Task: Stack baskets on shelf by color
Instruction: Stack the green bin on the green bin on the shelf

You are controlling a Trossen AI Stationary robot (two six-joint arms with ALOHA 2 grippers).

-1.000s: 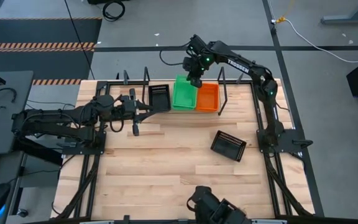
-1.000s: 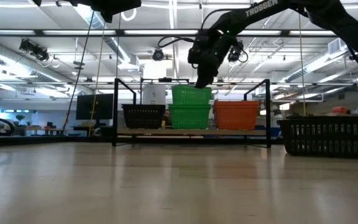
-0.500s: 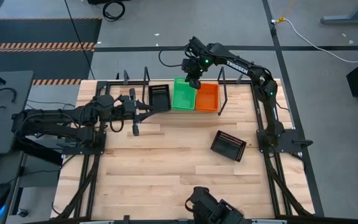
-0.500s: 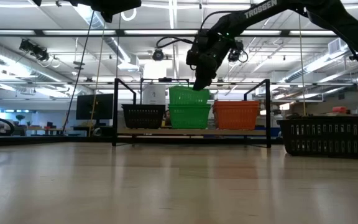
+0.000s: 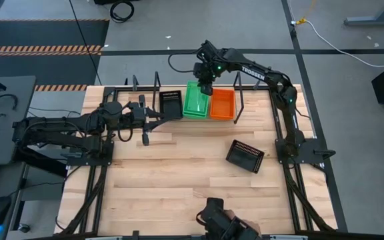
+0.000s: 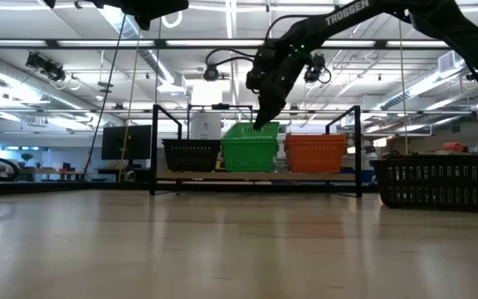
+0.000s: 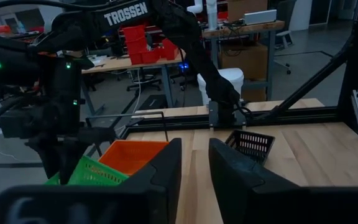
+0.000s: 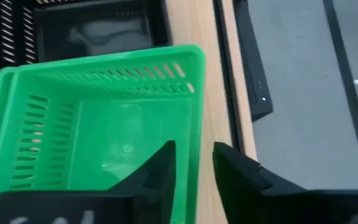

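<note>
The right gripper [image 5: 204, 85] is partly open at the far rim of the green plastic mesh basket [image 5: 196, 101]. Its long axis is pointing from the shelf's [image 5: 234, 117] back toward its front, nearly level. The left gripper [image 5: 153, 119] is waiting slightly open beside the black mesh basket [image 5: 171, 104].

green basket [image 5: 197, 100], orange basket [image 5: 222, 103], black baskets [image 5: 245, 156]

The shelf [image 5: 199, 119] at the counter's [image 5: 179, 173] far edge is filled side by side by a black basket [image 5: 171, 104], a green basket [image 5: 196, 101] and an orange basket [image 5: 222, 104]. Black upright rods [image 5: 157, 90] flank them. The right hand [image 5: 204, 87] and its arm hang over the green basket, blocking approach from above there. The left hand [image 5: 153, 119] sits just beside the black basket. Mid-counter is open except for a lone black basket [image 5: 245, 156] toward the right side.
</note>
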